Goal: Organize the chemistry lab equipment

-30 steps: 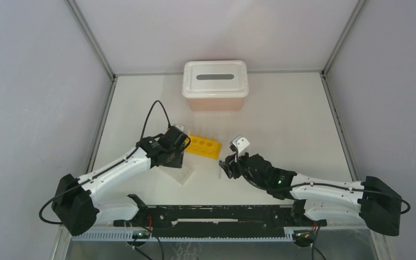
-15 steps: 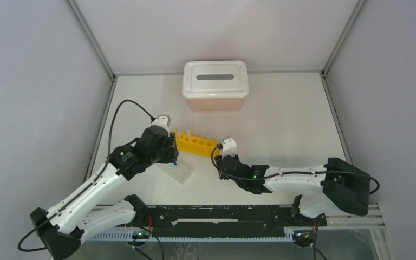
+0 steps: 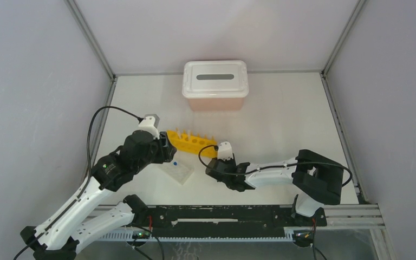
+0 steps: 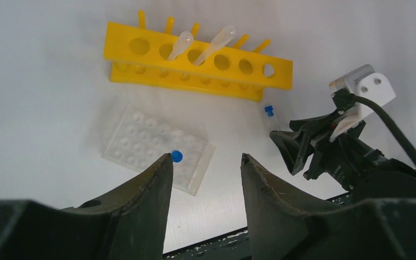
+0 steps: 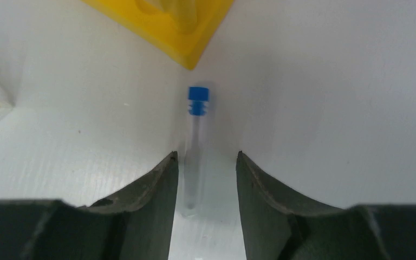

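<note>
Since half a second ago my left arm has risen higher by the left end of the yellow tube rack, while my right arm has stretched further left, low by the rack's right end. My right pincer stands open, one finger on each side of a blue-capped vial that lies flat on the bench, cap toward the rack's corner, with a gap on both sides. My left pincer gapes wide and empty above the clear well plate, where a second blue cap sits near its edge. Two clear tubes lean in the rack.
</note>
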Available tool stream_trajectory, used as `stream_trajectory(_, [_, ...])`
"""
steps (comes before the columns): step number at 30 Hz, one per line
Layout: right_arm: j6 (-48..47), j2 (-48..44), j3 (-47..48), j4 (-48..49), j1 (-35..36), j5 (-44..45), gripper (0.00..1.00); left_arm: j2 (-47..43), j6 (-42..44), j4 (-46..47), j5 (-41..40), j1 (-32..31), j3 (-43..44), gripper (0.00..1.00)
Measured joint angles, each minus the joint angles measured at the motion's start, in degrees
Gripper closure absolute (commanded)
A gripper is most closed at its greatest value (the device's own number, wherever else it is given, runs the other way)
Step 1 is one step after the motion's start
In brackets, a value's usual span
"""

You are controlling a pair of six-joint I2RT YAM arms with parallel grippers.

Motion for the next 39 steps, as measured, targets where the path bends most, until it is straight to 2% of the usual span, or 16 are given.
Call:
stream_trajectory(8, [2.3,2.4,0.9,0.4,0.0,0.0,0.60,-1.5,0.1,0.0,0.1,0.0,0.0,0.45])
stream_trajectory(17, [4.3,2.8,0.9,0.7,1.4,0.5,0.90,-1.6,0.4,-0.4,0.0,0.0,0.0,0.43])
stream_trajectory(27, [3.3,-1.1,-2.4,1.0,5.6,1.0,0.93,-1.2,0.6,-2.2,0.1,0.0,0.4,0.36])
stream_trajectory(34, [-6.8,-13.5,-5.1,5.3,9.4,0.7,0.92,0.1,0.7,-4.7,2.2,0.0,4.3,0.34])
stream_trajectory(39, [-15.6,-23.3,-8.1,12.2,10.0,-3.0,0.92,1.8,0.6,-5.4,9.1,0.5,5.5,0.34])
